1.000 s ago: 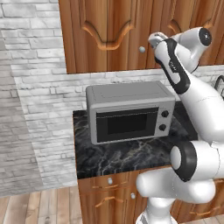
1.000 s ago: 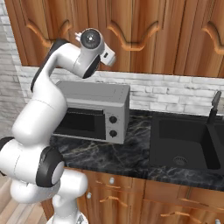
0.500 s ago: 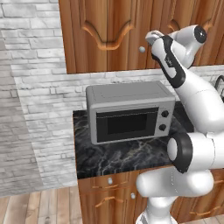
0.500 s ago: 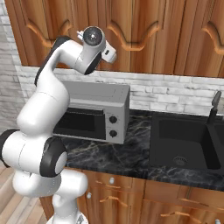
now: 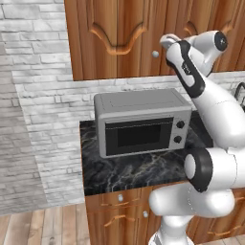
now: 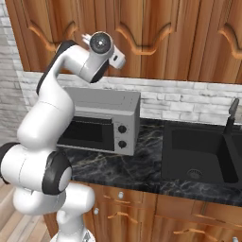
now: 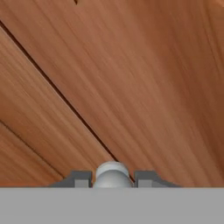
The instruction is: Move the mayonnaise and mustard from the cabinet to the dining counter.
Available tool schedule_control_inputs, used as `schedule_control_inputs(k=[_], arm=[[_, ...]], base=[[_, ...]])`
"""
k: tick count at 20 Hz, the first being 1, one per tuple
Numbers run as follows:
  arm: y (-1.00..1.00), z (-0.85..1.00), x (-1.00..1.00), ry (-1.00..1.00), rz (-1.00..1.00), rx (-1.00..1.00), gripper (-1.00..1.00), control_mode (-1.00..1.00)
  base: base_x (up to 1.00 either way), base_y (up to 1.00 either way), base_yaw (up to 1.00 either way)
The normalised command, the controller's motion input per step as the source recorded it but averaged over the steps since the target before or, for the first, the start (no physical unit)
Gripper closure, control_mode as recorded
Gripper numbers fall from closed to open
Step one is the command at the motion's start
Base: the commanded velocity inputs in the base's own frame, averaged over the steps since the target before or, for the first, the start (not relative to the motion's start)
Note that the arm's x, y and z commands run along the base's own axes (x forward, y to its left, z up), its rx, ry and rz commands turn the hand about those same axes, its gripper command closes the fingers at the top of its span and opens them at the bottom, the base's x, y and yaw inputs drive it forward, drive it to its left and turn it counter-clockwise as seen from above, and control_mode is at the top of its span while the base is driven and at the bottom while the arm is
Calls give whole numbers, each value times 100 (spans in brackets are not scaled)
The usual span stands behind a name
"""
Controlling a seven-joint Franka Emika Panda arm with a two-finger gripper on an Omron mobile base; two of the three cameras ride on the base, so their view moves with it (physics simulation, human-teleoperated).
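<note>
Cabinet (image 5: pixel 124 38) doors are closed, so the mayonnaise and mustard, which I judge to be behind them, cannot be confirmed; the dining counter is likewise unverified. In the hand view, a round silver knob (image 7: pixel 113 174) sits between my two dark fingertips (image 7: pixel 79 178), right at the seam between two door panels. My end effector (image 7: pixel 113 180) brackets that knob with narrow gaps either side; I cannot tell whether the pads touch it, and nothing else is held.

Step in hand, by my judgement: grasp the knob and pull the door open. Findings for doing it well:
- Close squarely on the knob's widest part; a round, smooth knob will likely slip from a shallow pinch.
- Pull along the door's swing arc, not straight back, so the hinge is not fought.
- Confirm which door the knob belongs to; the seam runs just beside it.
- Keep my elbow clear of the microwave (image 5: pixel 139 122) on the tabletop (image 5: pixel 119 172) below.
</note>
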Motion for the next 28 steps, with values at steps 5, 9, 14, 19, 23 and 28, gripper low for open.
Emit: schedule_control_inputs(k=[5, 9, 14, 19, 23, 28], arm=[[1, -36, 2, -15, 0, 6, 100, -100], [11, -41, 46, -5, 0, 2, 100, -100], [12, -34, 48, 0, 0, 0, 100, -100], [1, -9, 0, 1, 0, -6, 100, -100], [0, 0, -18, -7, 6, 0, 100, -100], [-21, 6, -75, -15, 8, 0, 100, -100]], base=[[0, 0, 0], [0, 0, 0], [0, 0, 0], [0, 0, 0], [0, 0, 0], [0, 0, 0]])
